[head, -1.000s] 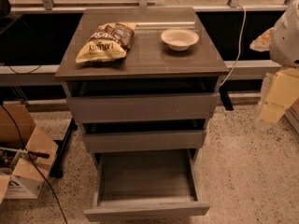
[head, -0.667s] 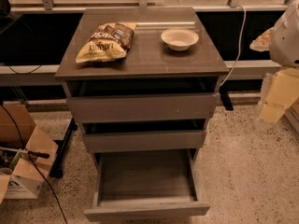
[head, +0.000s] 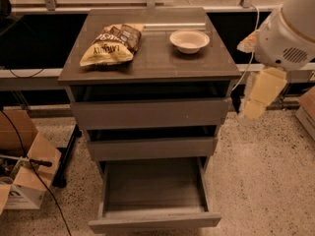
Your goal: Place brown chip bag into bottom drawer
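The cabinet [head: 157,63] has its bottom drawer [head: 153,191] pulled out, and the brown chip bag [head: 112,45] lies flat on top, left of the bowl [head: 189,40]; my gripper [head: 256,102] hangs off the right side, well apart, clenched or released I cannot tell

We log bag [head: 110,45] lying on surface [head: 162,65], left side | bowl [head: 189,40] upright at its right, well apart from bag | bottom drawer [head: 153,191] pulled out, grey floor showing | pincer [head: 252,109] hangs beyond surface's right edge, above its level, well apart from bag and bowl
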{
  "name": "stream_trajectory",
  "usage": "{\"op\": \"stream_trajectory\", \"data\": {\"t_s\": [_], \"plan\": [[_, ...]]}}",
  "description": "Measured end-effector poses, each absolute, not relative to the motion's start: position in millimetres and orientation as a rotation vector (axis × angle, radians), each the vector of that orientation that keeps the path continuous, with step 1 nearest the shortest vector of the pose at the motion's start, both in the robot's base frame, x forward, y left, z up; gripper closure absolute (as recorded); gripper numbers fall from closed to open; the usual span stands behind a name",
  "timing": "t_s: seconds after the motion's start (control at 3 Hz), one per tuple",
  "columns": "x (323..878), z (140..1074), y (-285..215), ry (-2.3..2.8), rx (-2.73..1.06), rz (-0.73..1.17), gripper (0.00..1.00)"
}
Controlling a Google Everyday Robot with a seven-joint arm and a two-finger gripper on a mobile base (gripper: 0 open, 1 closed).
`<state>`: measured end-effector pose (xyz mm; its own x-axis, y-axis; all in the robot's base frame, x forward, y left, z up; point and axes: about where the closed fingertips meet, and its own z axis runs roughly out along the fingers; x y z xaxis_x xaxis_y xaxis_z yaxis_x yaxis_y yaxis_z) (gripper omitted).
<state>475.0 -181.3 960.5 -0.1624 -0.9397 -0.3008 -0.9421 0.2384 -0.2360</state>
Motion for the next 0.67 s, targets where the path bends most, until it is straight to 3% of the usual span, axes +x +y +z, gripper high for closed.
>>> {"op": "stream_trajectory", "data": {"t_s": [0.67], "plan": [[550, 943, -143, 2.03, -1.632, 0.206, 0.0]]}}
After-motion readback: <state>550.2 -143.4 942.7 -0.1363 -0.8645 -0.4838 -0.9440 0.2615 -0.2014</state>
